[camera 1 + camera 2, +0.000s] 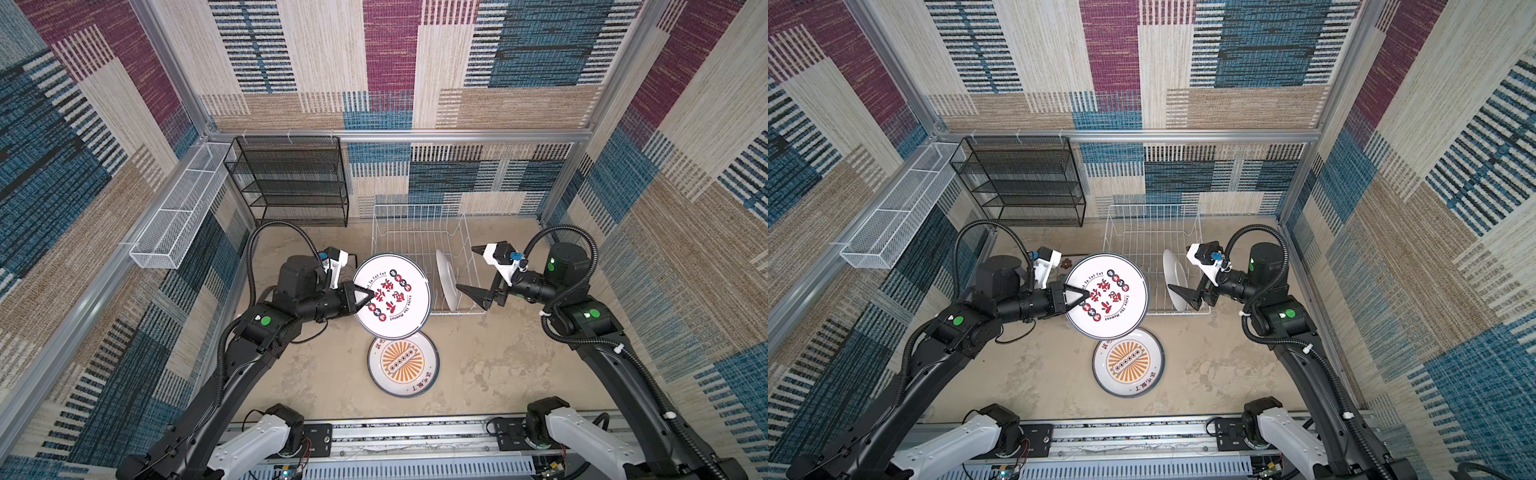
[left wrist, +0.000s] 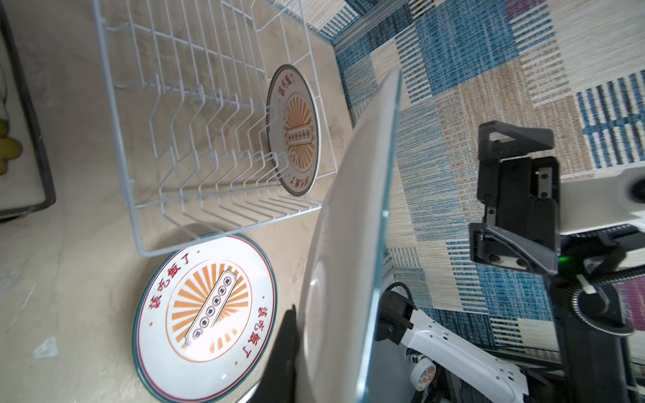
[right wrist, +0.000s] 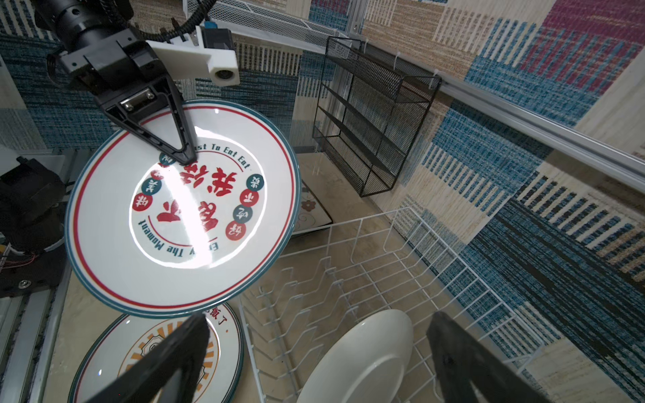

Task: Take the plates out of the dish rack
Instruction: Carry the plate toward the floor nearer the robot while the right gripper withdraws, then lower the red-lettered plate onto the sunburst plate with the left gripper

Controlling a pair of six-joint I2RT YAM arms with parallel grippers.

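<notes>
The left hand (image 1: 372,300) is clamping a red-lettered round plate (image 1: 405,309) by its left rim, face up above the counter (image 1: 498,365). The plate's far edge is hanging just beside the front-left corner of the dish rack (image 1: 415,224), its near edge overlapping the sunburst plate (image 1: 403,365) lying flat below. The right hand (image 1: 465,268) is hovering with jaws spread wide near a white plate (image 1: 446,280) standing on edge at the rack's front right, with bare counter lying in front of it.
</notes>
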